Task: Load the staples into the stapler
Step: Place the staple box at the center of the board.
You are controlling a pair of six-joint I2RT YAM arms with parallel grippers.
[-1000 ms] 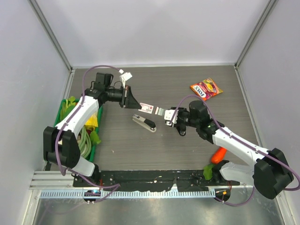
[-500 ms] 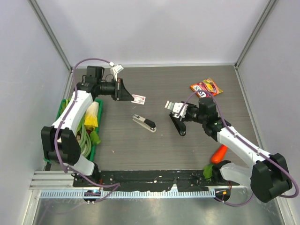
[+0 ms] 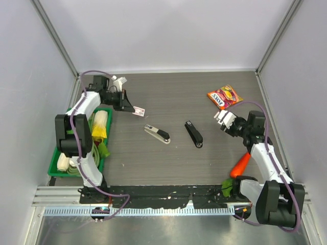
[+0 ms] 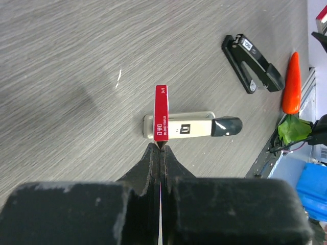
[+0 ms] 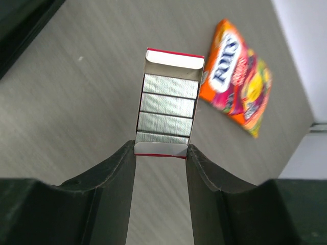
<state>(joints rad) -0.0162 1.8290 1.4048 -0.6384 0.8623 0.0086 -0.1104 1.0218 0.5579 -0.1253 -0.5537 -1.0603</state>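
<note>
The tray of staples [image 5: 167, 102], its rows showing, sits clamped in your right gripper [image 5: 161, 149] at the right of the overhead view, near the snack packet [image 5: 237, 84]. Your left gripper [image 4: 160, 150], fingers pressed together, pinches the box's red sleeve [image 4: 161, 118] at upper left. The white stapler [image 3: 157, 133] and black stapler [image 3: 193, 134] lie mid-frame, apart.

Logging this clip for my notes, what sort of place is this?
Probably a robot test cell: plain white walls box in a wood-grain table scattered with props like a snack packet and a carrot.
</note>
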